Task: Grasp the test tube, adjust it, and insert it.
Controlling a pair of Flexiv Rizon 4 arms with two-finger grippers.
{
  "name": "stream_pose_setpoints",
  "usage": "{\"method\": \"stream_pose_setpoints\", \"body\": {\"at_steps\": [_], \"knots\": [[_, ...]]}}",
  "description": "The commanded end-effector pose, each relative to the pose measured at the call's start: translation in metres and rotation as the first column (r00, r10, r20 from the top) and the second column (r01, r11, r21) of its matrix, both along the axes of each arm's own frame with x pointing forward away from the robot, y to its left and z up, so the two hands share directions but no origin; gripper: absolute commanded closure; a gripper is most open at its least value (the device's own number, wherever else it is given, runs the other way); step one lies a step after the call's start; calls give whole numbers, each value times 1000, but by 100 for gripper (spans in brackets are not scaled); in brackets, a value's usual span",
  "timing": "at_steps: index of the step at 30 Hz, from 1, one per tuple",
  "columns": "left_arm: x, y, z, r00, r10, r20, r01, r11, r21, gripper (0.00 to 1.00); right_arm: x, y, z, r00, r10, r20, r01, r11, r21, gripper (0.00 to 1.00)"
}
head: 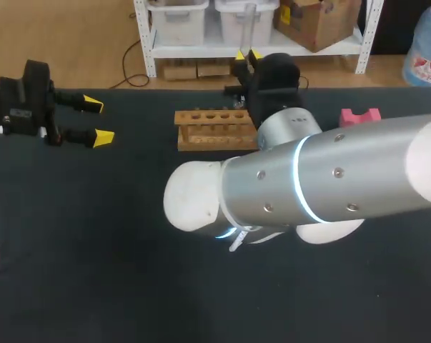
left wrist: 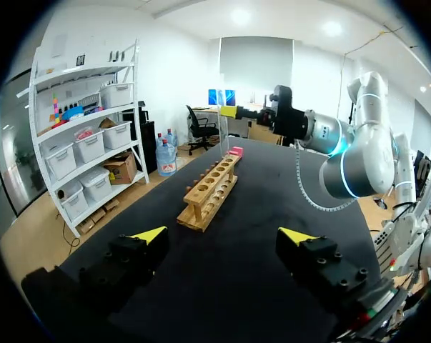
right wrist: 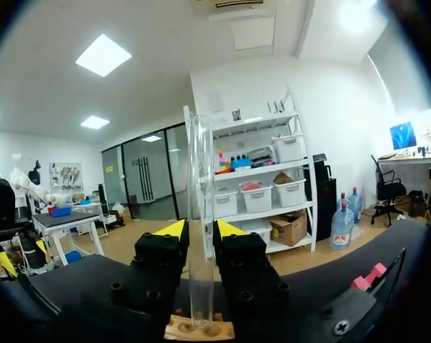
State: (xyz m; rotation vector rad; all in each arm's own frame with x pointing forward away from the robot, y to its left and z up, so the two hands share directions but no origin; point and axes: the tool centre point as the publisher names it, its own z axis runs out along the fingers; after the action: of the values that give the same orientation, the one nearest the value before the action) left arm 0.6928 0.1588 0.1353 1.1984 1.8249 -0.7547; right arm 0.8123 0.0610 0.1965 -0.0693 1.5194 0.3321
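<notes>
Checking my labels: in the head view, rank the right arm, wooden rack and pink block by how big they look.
1. right arm, though it is nearest the camera
2. wooden rack
3. pink block

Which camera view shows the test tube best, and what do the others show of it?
The right wrist view: the test tube is held upright in the right gripper, its length visible down to the rack. The head view shows only a faint part beyond that gripper; the left wrist view, a thin distant line.
</notes>
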Motion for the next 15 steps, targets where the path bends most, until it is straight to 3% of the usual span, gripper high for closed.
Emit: {"method": "stream_pose_setpoints", "body": {"at_steps": [1,15], "knots": [[0,1,-2,1000,-1,6,1,1000,-5,0,-4,-8,4,1000,4,-19,-4,1000,-10,100],[0,1,-2,1000,-1,6,1,1000,-5,0,10,-28,-2,999,-35,-21,34,998,-57,100]]}}
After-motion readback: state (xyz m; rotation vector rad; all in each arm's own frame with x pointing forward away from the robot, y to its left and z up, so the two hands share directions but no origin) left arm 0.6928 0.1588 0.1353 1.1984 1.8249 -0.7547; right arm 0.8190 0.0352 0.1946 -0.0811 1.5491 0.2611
